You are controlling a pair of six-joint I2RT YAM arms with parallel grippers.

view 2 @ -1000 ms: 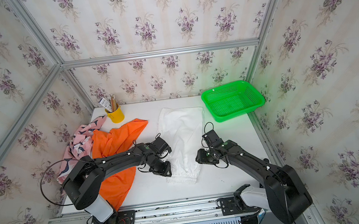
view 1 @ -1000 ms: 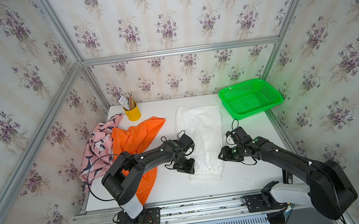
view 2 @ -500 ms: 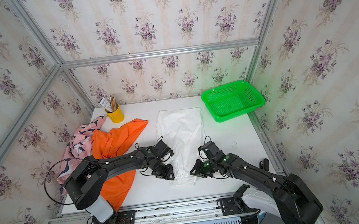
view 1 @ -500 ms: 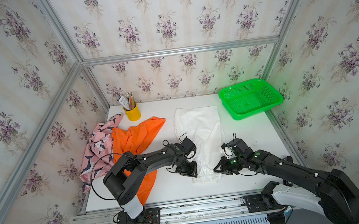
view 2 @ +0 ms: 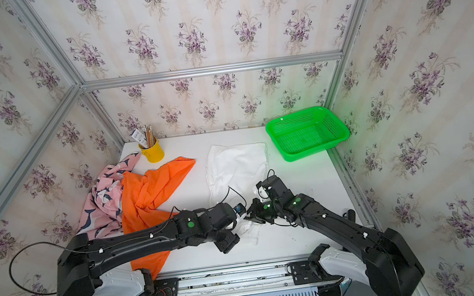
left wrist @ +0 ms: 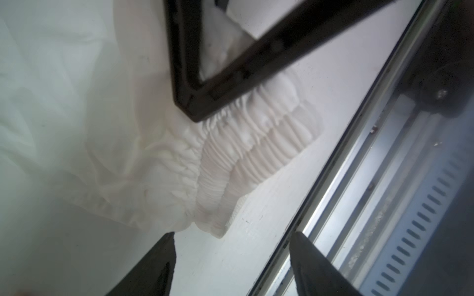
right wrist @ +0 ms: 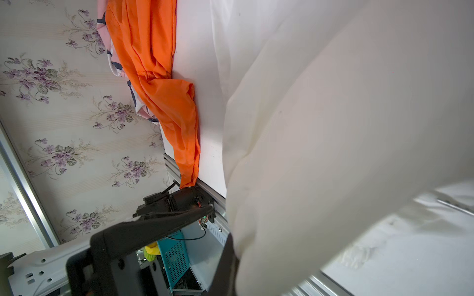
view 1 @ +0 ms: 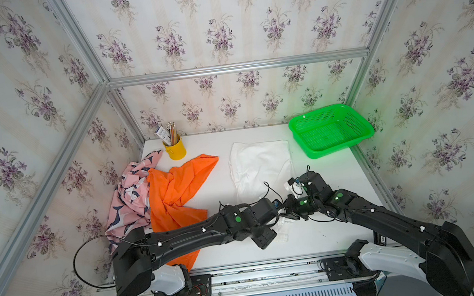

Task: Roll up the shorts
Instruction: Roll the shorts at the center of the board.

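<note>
The white shorts [view 1: 260,164] [view 2: 236,167] lie mid-table, their near end bunched between the two arms. My left gripper [view 1: 275,226] [left wrist: 233,234] is open, with bare table between its fingers and the ribbed waistband [left wrist: 243,148] just past the tips. My right gripper [view 1: 290,209] [right wrist: 236,256] is shut on the white shorts [right wrist: 333,128], and the cloth drapes over its jaw. One of its fingers [left wrist: 179,64] rests on the waistband. The orange shorts [view 1: 179,185] [view 2: 149,189] and the pink whale-print shorts [view 1: 131,194] [view 2: 104,197] lie crumpled at the left.
A green basket [view 1: 333,148] [view 2: 312,150] stands at the back right corner. A yellow cup of pencils [view 1: 175,149] sits at the back left. The aluminium front rail [view 1: 243,268] runs just in front of both grippers, and papered walls close the other sides.
Both grippers came from the shorts' side edges toward the front and each other, bunching the near end. The right gripper shut on the cloth, and the left gripper opened.
</note>
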